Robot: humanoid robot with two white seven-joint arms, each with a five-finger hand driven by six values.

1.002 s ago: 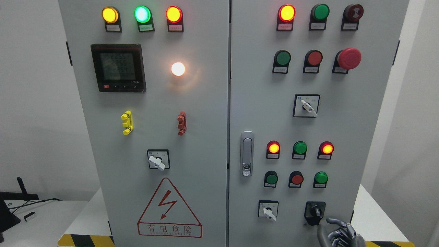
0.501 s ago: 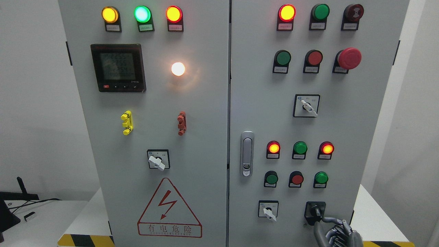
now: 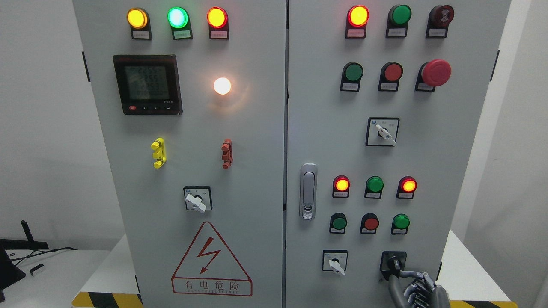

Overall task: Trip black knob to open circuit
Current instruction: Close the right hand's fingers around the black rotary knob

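- At the bottom right the robot's right hand [image 3: 414, 287] comes up from below, its grey fingers [image 3: 411, 273] curled in around the lower edge of the black knob [image 3: 393, 263]; whether they truly pinch it I cannot tell, but they touch it.
- That black knob sits low on the cabinet's right door [image 3: 454, 179], last in the bottom row, to the right of a small white-handled selector switch [image 3: 335, 261].
- The cabinet stands on a white worktop [image 3: 469, 273] edged with yellow-and-black hazard tape [image 3: 107, 299].
- Above the knob are rows of red and green buttons and lit lamps [image 3: 341, 185], then another selector [image 3: 382, 132], then a red mushroom stop button [image 3: 436, 72].
- A silver door latch [image 3: 308, 191] sits by the seam.
- The left door [image 3: 257, 179] carries a red warning triangle [image 3: 211, 261], a digital meter [image 3: 147, 84] and a glowing white lamp [image 3: 222, 86].
- Pale walls [image 3: 43, 128] close in behind.
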